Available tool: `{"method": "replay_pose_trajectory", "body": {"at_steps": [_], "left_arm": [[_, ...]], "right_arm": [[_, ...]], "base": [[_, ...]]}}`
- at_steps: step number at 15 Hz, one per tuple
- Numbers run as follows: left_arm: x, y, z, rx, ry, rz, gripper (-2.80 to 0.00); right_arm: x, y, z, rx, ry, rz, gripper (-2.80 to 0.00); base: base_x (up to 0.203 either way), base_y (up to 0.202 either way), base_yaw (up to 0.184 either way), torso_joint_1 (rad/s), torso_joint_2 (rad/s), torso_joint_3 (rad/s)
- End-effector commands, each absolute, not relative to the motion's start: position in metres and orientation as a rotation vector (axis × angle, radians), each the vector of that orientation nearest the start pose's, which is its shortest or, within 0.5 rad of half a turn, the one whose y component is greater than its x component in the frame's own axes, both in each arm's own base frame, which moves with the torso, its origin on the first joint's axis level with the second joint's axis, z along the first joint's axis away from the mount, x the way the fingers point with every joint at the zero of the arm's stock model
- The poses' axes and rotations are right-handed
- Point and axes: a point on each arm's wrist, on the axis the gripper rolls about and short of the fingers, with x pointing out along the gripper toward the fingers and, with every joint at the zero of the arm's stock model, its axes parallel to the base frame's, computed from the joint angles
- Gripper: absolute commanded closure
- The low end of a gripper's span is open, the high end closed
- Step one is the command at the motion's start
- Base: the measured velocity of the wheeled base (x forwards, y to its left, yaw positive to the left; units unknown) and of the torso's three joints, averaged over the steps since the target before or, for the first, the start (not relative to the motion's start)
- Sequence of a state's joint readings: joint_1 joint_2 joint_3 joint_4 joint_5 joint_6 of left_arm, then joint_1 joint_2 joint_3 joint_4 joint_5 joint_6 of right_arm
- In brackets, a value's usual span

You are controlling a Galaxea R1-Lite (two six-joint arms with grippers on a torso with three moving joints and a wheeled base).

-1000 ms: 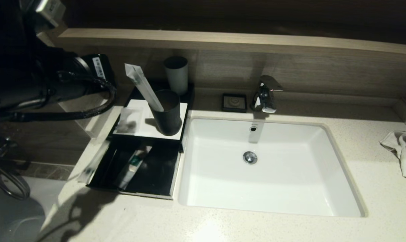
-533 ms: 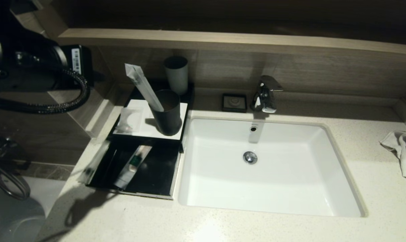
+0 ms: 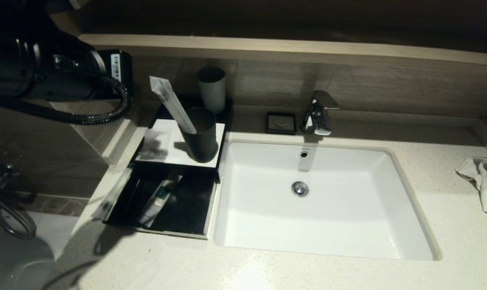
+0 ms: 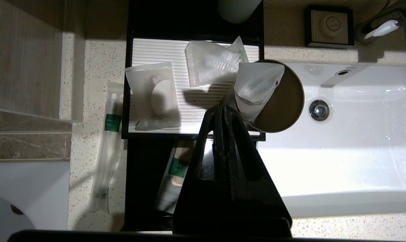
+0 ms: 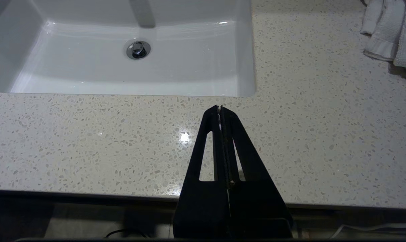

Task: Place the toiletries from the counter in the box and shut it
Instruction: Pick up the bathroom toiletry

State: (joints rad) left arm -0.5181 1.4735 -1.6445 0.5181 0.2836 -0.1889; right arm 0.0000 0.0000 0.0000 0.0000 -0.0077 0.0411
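Left wrist view, five packets (image 4: pixel 153 95), two cups (image 4: pixel 273 97)

My left gripper (image 4: pixel 221 111) blocks part of the open black drawer (image 4: pixel 145 181) from my wrist, covering the right side of the long translucent packet with the green label (image 4: pixel 176 168) lying there. From my head, only my left arm's dark bulk shows, cut by the picture's left edge. The small squarish packet (image 3: pixel 154 146) on the white top panel (image 3: pixel 168 155) is smeared by shadow. The white towel (image 3: pixel 485 185) runs off the right edge. The printing on the narrow packet (image 4: pixel 105 161) on the worktop (image 4: pixel 78 188) is too small to read.
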Motion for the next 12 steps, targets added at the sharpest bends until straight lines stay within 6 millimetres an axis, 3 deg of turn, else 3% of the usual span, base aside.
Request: {"method": "replay_pose_trajectory", "body": {"at_steps": [1,2,12], "left_arm": [[0.205,-0.11,0.367,-0.049,0.347,-0.197,0.0],[0.207,-0.111,0.366,-0.05,0.351,-0.193,-2.8],[0.21,-0.123,0.366,-0.11,0.324,-0.199,-2.8]], "right_arm": [[-0.023,0.0,0.075,0.041,0.0,-0.008,0.0],[-0.023,0.0,0.075,0.041,0.0,-0.008,0.0],[-0.023,0.0,0.075,0.041,0.0,-0.008,0.0]], "base": [[0.0,0.0,0.0,0.0,0.0,0.0],[0.0,0.0,0.0,0.0,0.0,0.0],[0.0,0.0,0.0,0.0,0.0,0.0]]}}
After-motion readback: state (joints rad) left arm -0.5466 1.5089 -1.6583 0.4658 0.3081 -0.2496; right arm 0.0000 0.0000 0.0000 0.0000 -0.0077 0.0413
